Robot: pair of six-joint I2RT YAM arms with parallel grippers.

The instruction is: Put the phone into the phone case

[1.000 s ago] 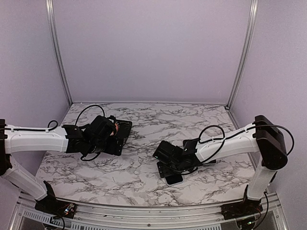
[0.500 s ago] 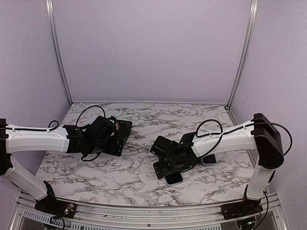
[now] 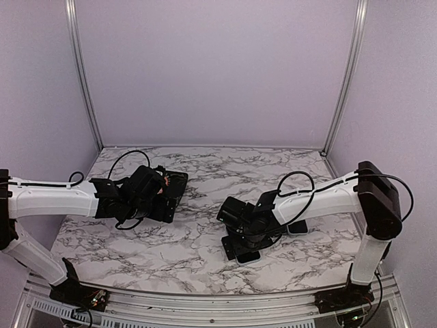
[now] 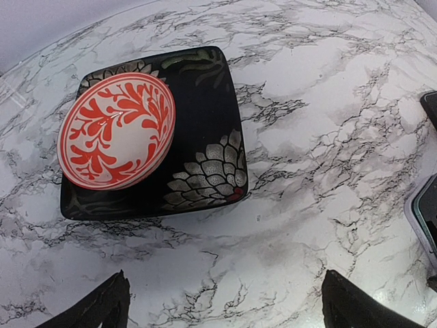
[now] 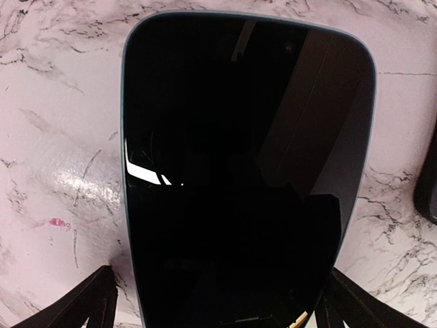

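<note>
Black-glass phone (image 5: 246,171), red-on-white leaf-patterned bowl (image 4: 116,131), black floral plate (image 4: 205,96), grey-veined white marble table (image 4: 328,123).

The top view looks down from high at the near side over the whole worktop (image 3: 198,249). The left wrist camera looks down on the far-left black plate (image 4: 205,109); the right sits very close — the phone (image 5: 246,171) fills it. The top view shares both.

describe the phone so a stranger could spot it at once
On the marble table, look right of centre, beneath the right gripper. The phone lies flat there, screen up. Unlike the flower-patterned black plate on the left, it is plain glossy black with a thin blue-grey rim.
</note>
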